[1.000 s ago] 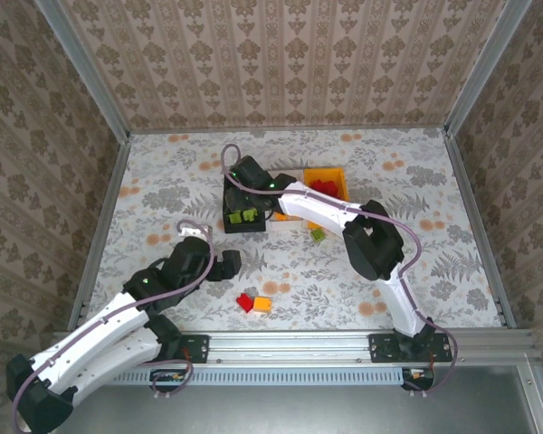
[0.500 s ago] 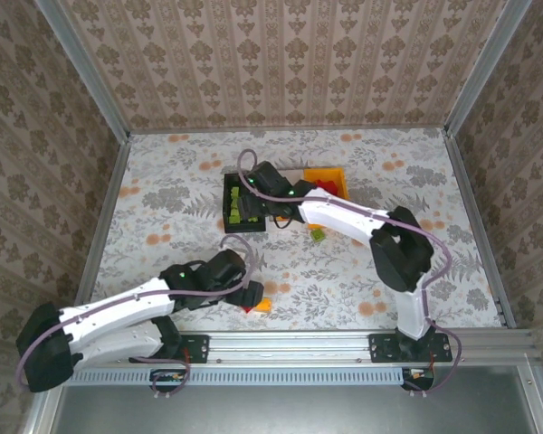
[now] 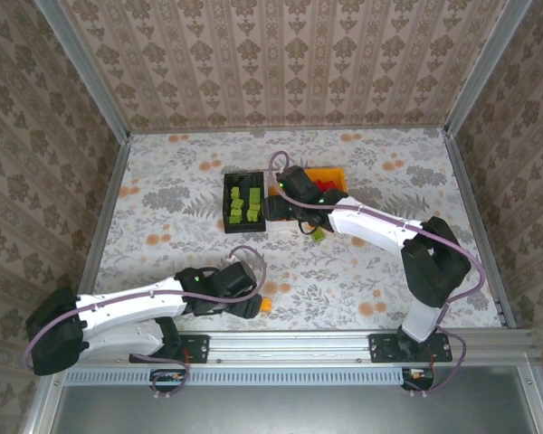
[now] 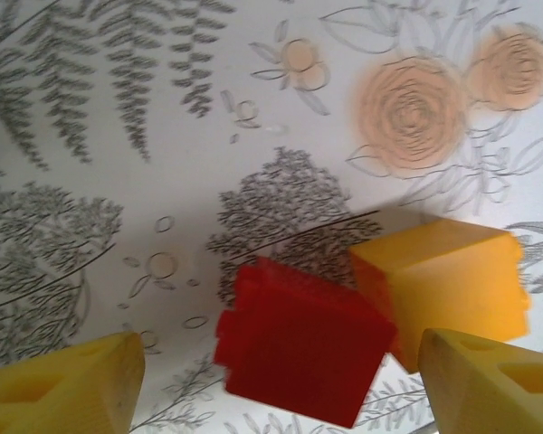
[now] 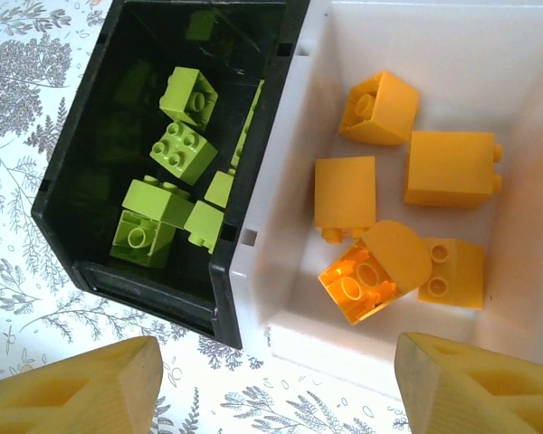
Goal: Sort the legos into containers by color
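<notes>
A red lego (image 4: 299, 348) lies on the table between the fingers of my left gripper (image 4: 281, 351), which is open with a gap on both sides of the brick. An orange lego (image 4: 443, 285) touches its right side. From above, the left gripper (image 3: 251, 303) covers the red brick and the orange one (image 3: 265, 306) peeks out. My right gripper (image 5: 279, 351) hangs open and empty over the near edges of the black container (image 5: 136, 280), holding several lime green legos (image 5: 185, 99), and the white container (image 5: 290, 181), holding several orange legos (image 5: 344, 194).
The orange-yellow container (image 3: 330, 170) with red legos (image 3: 326, 187) stands right of the right gripper (image 3: 276, 208). A loose green lego (image 3: 319, 233) lies on the table just in front of it. Metal rails and patterned walls enclose the table.
My left arm reached right and down over the red and orange bricks and its jaws narrowed. My right gripper moved right from the black container toward the white one and opened wider.
</notes>
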Controlling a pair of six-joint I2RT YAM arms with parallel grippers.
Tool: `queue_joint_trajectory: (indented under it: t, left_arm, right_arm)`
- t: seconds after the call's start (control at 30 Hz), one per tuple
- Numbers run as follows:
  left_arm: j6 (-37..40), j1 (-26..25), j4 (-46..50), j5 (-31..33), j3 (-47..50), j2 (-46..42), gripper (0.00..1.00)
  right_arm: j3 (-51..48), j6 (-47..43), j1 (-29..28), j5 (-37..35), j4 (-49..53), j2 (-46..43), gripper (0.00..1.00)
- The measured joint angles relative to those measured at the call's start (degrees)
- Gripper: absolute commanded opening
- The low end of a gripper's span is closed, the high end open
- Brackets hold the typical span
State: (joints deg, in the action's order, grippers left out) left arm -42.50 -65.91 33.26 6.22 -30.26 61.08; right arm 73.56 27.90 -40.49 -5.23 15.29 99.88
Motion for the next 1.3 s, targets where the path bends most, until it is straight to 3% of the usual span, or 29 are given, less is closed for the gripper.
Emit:
queue_joint_trajectory:
  t: [0.17, 0.43, 0.6, 0.87, 1.2, 1.3]
  left_arm:
    - [0.00, 0.37, -0.17, 0.61, 0.13, 0.87, 0.80]
    - [0.83, 3.56, -2.36, -0.02, 0.46, 4.28, 0.65]
    - [2.27, 4.76, -3.10, -0.57, 0.50, 5.09, 0.78]
    - [3.96, 7.37, -5.73, -0.26, 0.50, 8.20, 0.75]
    - [7.56, 9.44, -5.27, 1.07, -0.59, 10.60, 0.46]
    - [7.85, 9.44, -5.16, 1.16, -0.68, 10.60, 0.42]
  right_arm:
    - [-0.44, 0.57, 0.26, -0.15, -0.48, -0.85, 0.70]
    - [-0.81, 0.81, 0.81, -0.39, -1.07, -2.99, 0.70]
    - [-1.11, 0.81, 1.03, -0.52, -1.44, -3.17, 0.70]
    - [-2.56, 0.98, 1.36, -0.55, -1.84, -3.87, 0.70]
    - [-4.76, 1.09, 2.12, -0.55, -2.05, -5.57, 0.70]
    - [-5.31, 1.40, 2.56, -0.55, -2.10, -6.16, 0.70]
